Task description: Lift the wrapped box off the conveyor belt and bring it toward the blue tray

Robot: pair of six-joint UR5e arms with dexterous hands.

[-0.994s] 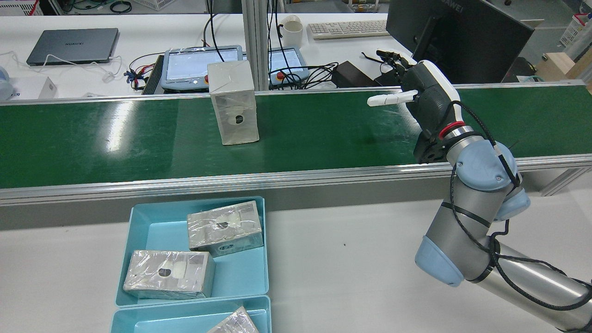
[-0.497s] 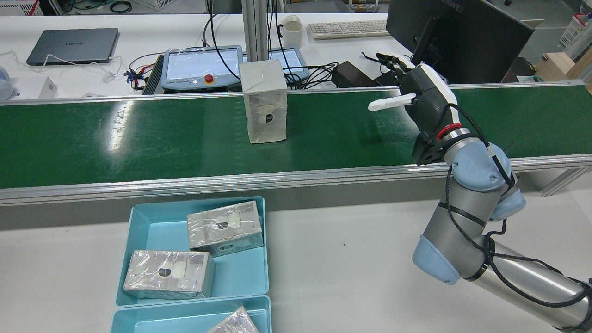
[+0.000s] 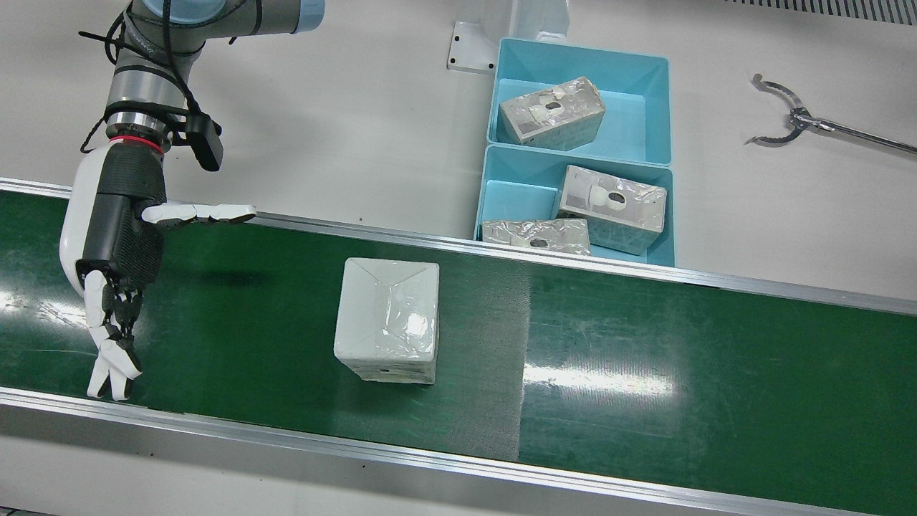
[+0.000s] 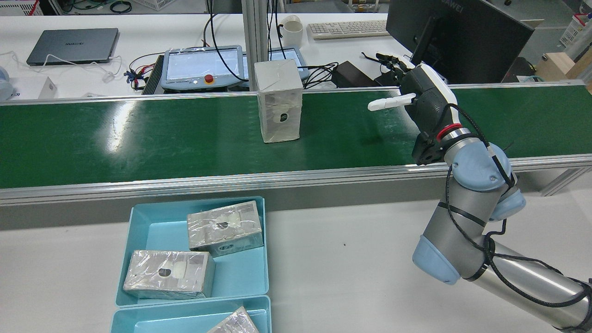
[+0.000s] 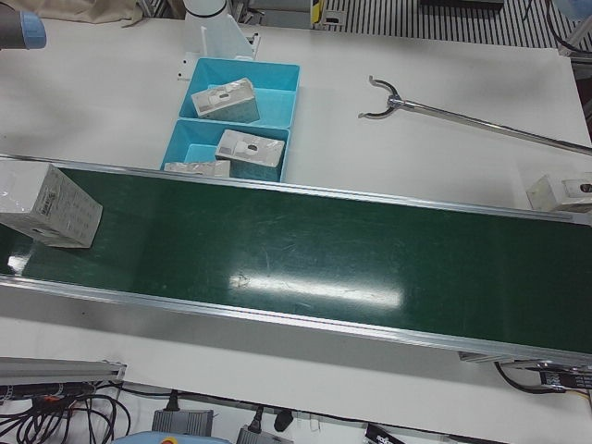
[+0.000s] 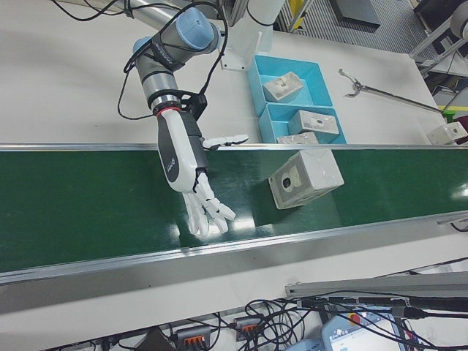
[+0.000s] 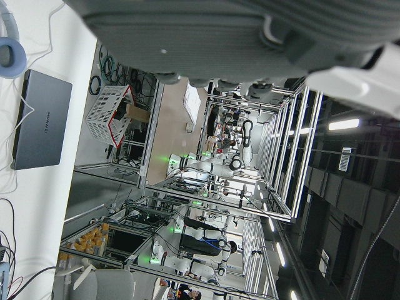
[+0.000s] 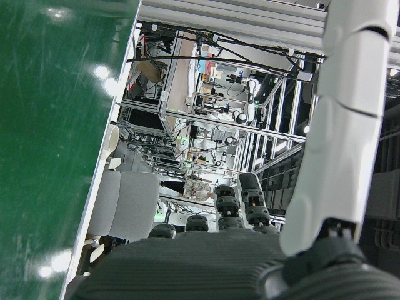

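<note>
While fingers spread, right hand (image 3: 114, 244) hovers above conveyor belt (image 3: 645, 344)

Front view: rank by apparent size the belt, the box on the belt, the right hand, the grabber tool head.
1. conveyor belt
2. right hand
3. wrapped box
4. grabber tool head

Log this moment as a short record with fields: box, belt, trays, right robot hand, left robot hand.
box: wrapped box standing upright on the belt, untouched
belt: green conveyor belt, only this one box on it
trays: two blue trays beside the belt, holding three wrapped boxes altogether
right robot hand: right robot hand open above the belt, apart from the box
left robot hand: open, raised above table height
</note>
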